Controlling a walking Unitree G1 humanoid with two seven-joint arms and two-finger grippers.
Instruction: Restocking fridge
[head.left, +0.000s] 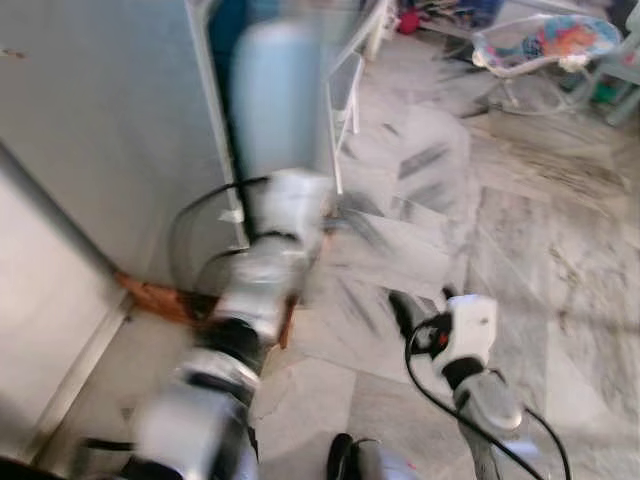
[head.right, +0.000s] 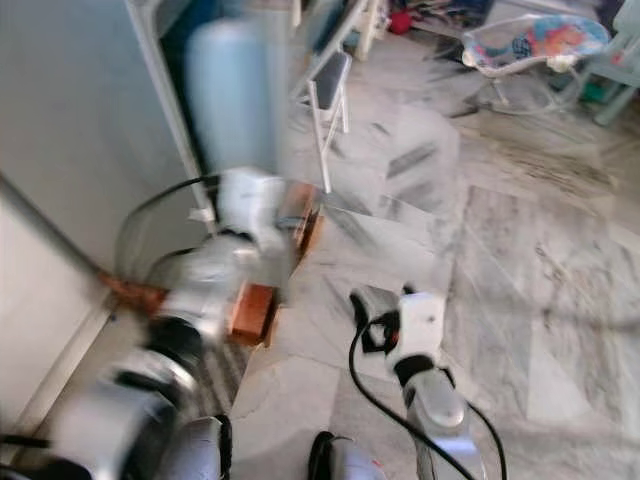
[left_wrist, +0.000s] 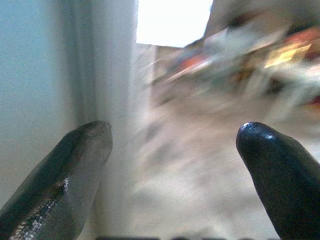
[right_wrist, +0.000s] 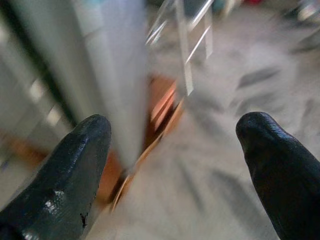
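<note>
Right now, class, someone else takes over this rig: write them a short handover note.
Left gripper: open, empty, raised beside the fridge edge. Views blurred.
Right gripper: open, empty, low over the marble floor, pointing at the fridge's base.
Fridge stands on the robot's left, on a brown block; a white chair behind it.
Done: cannot tell.
Left: find the stock, open the fridge, load it.

blurred: left arm (head.left: 250, 300), fridge (head.left: 100, 120) | fully in frame: bouncer seat (head.left: 545, 40) | room in left wrist view smeared
</note>
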